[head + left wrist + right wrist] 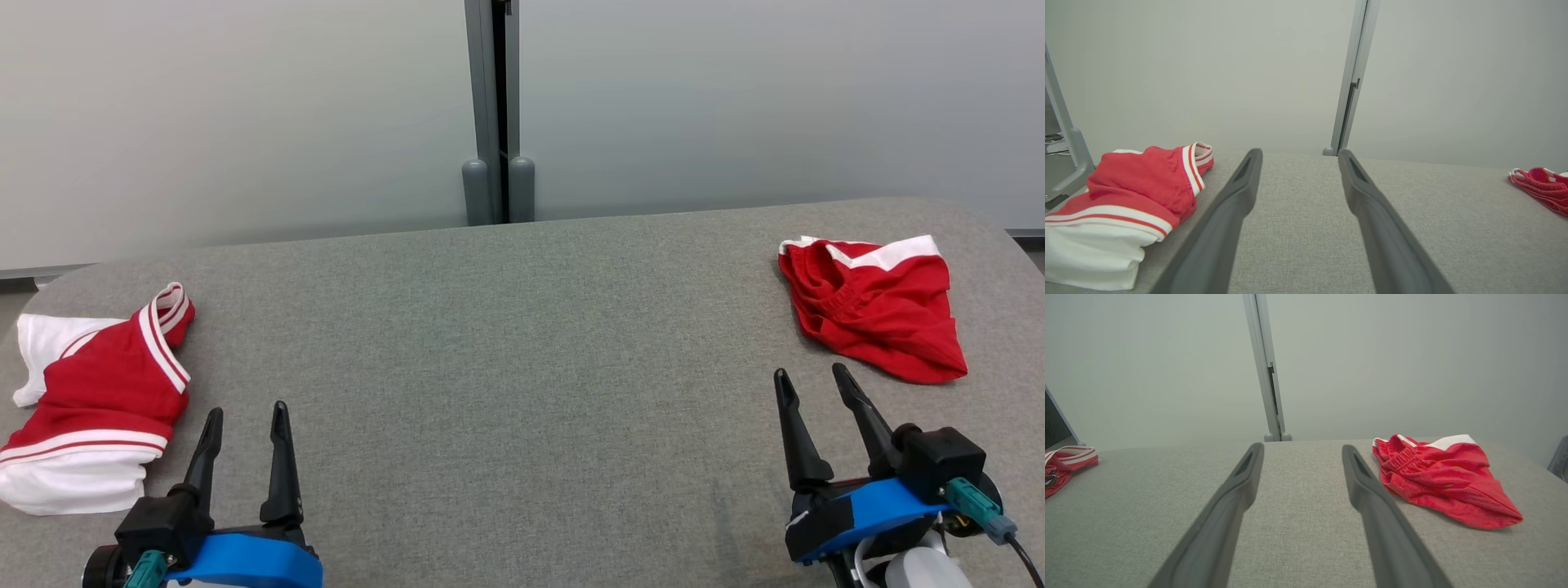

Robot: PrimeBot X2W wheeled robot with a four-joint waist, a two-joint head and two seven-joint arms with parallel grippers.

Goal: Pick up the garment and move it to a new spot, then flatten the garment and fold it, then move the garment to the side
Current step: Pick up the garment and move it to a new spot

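A crumpled red garment with white trim (pixel 878 314) lies at the table's right, just beyond and slightly right of my right gripper (pixel 811 371); the right wrist view has it (pixel 1437 477) right of the open fingers (pixel 1302 446). A second red-and-white garment with striped bands (pixel 98 392) lies bunched at the left edge, left of my left gripper (pixel 246 410). In the left wrist view this garment (pixel 1126 200) sits left of my open left gripper (pixel 1299 152). Neither gripper holds or touches anything.
The grey fabric-covered table (pixel 506 359) has rounded far corners. Behind it stands a pale wall with a grey vertical post (pixel 496 106) at the middle. A grey metal frame (pixel 1069 139) rises beyond the table's left end.
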